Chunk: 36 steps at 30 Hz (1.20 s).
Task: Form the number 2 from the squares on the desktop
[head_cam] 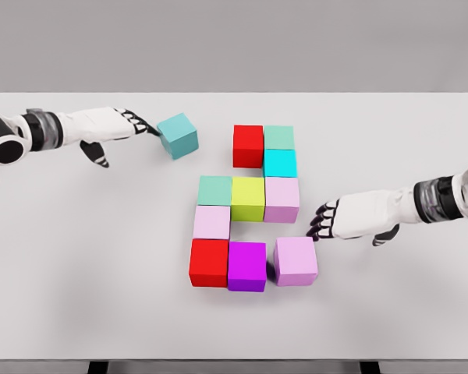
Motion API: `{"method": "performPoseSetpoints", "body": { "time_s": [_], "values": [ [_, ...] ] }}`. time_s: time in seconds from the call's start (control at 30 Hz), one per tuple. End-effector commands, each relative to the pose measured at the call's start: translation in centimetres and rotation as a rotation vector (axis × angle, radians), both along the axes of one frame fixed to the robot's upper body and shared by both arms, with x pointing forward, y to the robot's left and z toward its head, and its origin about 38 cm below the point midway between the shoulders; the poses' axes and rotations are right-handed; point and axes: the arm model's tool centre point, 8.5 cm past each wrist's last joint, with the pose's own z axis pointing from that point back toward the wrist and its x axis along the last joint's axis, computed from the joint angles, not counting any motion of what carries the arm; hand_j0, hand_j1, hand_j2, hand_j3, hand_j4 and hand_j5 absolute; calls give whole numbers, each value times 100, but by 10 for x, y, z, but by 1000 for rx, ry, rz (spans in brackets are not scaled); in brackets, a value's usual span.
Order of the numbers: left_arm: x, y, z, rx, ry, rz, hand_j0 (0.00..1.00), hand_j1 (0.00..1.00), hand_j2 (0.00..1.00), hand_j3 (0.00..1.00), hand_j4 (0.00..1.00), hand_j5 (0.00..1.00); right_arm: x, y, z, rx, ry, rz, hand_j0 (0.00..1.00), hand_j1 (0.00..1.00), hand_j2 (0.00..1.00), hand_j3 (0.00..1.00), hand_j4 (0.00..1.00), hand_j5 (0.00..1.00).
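Coloured cubes lie in a cluster on the white table [78, 257]. A red cube [248, 146] and a pale green cube [279, 137] form the top row, with a cyan cube [280, 163] below. The middle row is a green cube [214, 190], a yellow-green cube [248, 198] and a pink cube [281, 199]. Under them sit a pale pink cube [211, 222], a red cube [209, 262], a purple cube [247, 266] and a slightly turned lilac cube [296, 260]. A teal cube [178, 135] lies apart at upper left, my left hand [136, 125] touching its left side with extended fingers. My right hand [324, 221] hovers open just above-right of the lilac cube.
The table's far edge runs along the top, its near edge along the bottom. Both forearms lie low over the table at its left and right sides.
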Motion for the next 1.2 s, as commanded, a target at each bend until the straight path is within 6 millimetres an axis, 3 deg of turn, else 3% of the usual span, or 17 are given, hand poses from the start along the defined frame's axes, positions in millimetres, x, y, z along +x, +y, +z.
{"method": "performPoseSetpoints", "body": {
  "time_s": [0.0,0.13,0.27,0.43,0.57,0.67,0.87,1.17],
  "values": [
    [1,8,-7,-2,21,29,100,100,100,100,100,100,-1,2,1,6,0,4,100,100,100,100,100,100],
    [9,27,-3,5,29,89,100,100,100,100,100,100,-3,1,0,5,5,4,100,100,100,100,100,100],
    [21,26,1,-11,35,120,100,100,100,100,100,100,-12,7,4,11,2,36,100,100,100,100,100,100],
    [26,12,-4,-14,49,112,100,100,100,100,100,100,-9,1,4,6,-1,18,100,100,100,100,100,100],
    [31,-8,-1,-10,40,81,100,100,100,100,100,100,5,-24,5,-18,-10,-66,100,100,100,100,100,100],
    [34,-20,2,-3,29,60,100,100,100,100,100,100,-1,-38,9,-37,-12,-86,100,100,100,100,100,100],
    [34,-39,0,-1,30,24,100,100,100,100,100,100,-35,-45,10,-62,15,-43,100,100,100,100,100,100],
    [36,-29,6,-1,25,45,100,100,100,100,100,100,-49,-39,-7,-51,68,-24,100,100,100,100,100,100]
  ]
}}
